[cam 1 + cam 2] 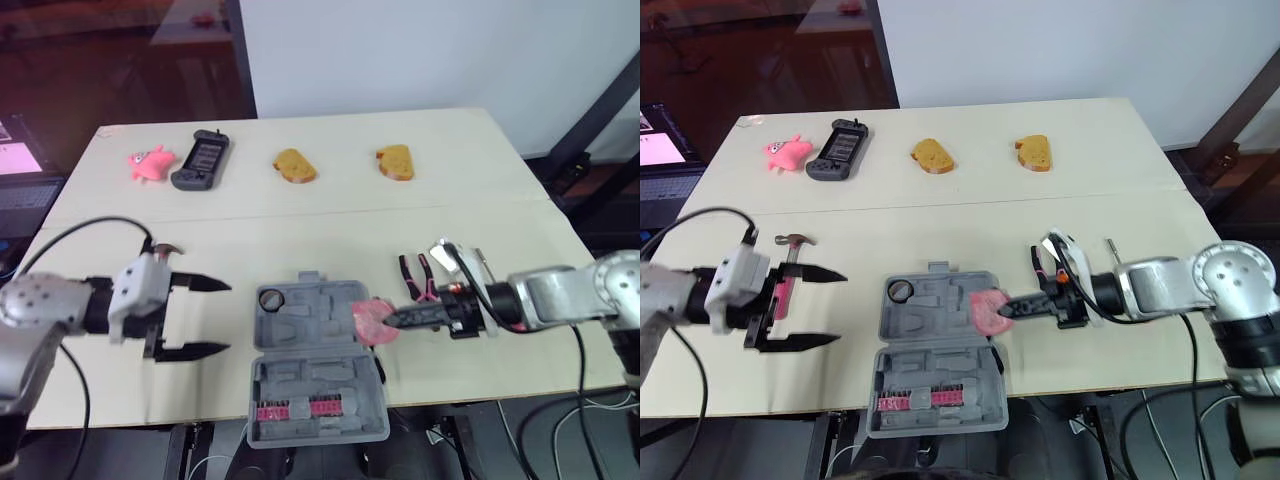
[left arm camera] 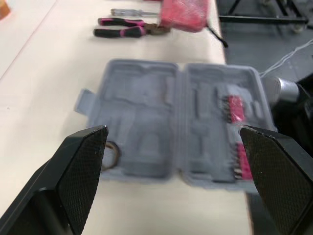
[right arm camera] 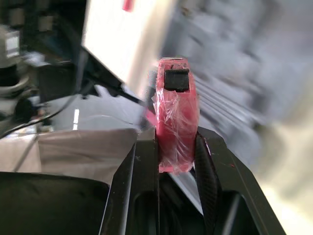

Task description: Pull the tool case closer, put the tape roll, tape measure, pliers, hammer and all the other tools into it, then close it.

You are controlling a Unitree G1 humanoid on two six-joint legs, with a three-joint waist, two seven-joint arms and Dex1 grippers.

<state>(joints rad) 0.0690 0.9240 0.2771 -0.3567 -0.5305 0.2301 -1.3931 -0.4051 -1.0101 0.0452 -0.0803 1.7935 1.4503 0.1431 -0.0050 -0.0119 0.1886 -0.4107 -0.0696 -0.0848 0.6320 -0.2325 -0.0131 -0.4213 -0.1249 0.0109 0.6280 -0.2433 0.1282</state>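
The grey tool case (image 1: 315,365) lies open at the table's front middle, with the dark tape roll (image 1: 272,298) in its far-left recess and pink bits (image 1: 300,408) in its near half. My right gripper (image 1: 392,320) is shut on the pink tape measure (image 1: 370,322), held over the case's right edge; the right wrist view shows that tape measure (image 3: 176,117) pinched between the fingers. Pink-handled pliers (image 1: 418,275) lie just behind the right gripper. My left gripper (image 1: 205,318) is open, left of the case, holding nothing. The hammer (image 1: 790,265) lies beside it.
Along the far side of the table lie a pink toy (image 1: 150,163), a dark handheld game console (image 1: 200,160) and two pieces of bread (image 1: 294,166) (image 1: 395,162). A screwdriver (image 2: 132,11) lies beyond the pliers (image 2: 127,32). The case sits close to the table's front edge.
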